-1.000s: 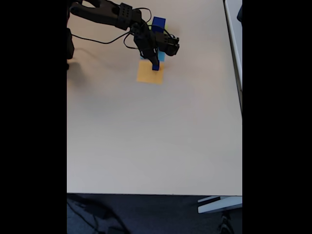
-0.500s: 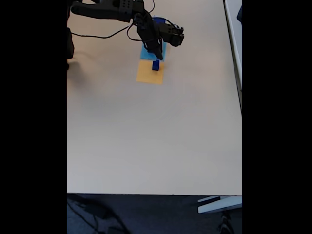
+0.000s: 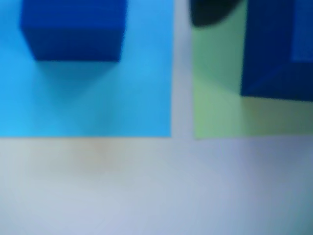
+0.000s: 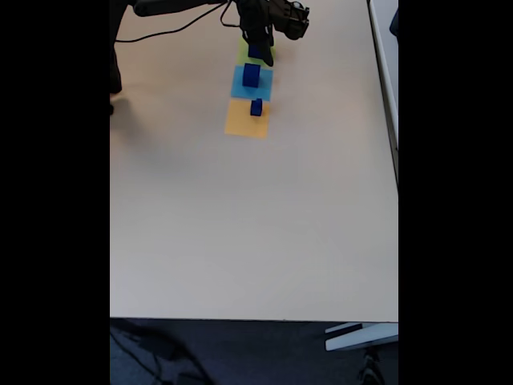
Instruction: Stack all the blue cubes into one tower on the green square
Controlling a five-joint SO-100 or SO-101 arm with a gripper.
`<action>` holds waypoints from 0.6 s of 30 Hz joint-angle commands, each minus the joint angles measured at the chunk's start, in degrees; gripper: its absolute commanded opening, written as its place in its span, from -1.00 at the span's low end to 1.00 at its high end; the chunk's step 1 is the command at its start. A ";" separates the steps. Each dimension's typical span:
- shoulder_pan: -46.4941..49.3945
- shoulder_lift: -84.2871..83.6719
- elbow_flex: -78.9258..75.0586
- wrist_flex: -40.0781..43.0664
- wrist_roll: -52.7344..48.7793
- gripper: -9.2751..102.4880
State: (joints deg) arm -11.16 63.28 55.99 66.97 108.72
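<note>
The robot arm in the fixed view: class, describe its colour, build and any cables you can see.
The arm is black all over, made of blocky links joined in a chain, ending in a dark gripper whose jaws are too small to make out. A thin black cable loops loosely below it over the pale table. No markings can be made out.

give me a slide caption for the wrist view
Close, blurred wrist view: one blue cube on the light-blue square, a larger blue cube on the green square.
</note>
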 commanded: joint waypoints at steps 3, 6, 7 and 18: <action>-3.25 -1.67 -7.03 0.35 5.71 -0.41; -4.22 -3.69 -9.76 0.79 6.94 -0.41; -4.48 -4.31 -10.72 1.14 7.47 -0.41; -5.45 -9.05 -18.19 2.11 9.32 -0.72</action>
State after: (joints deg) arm -16.26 53.79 42.71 68.64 117.33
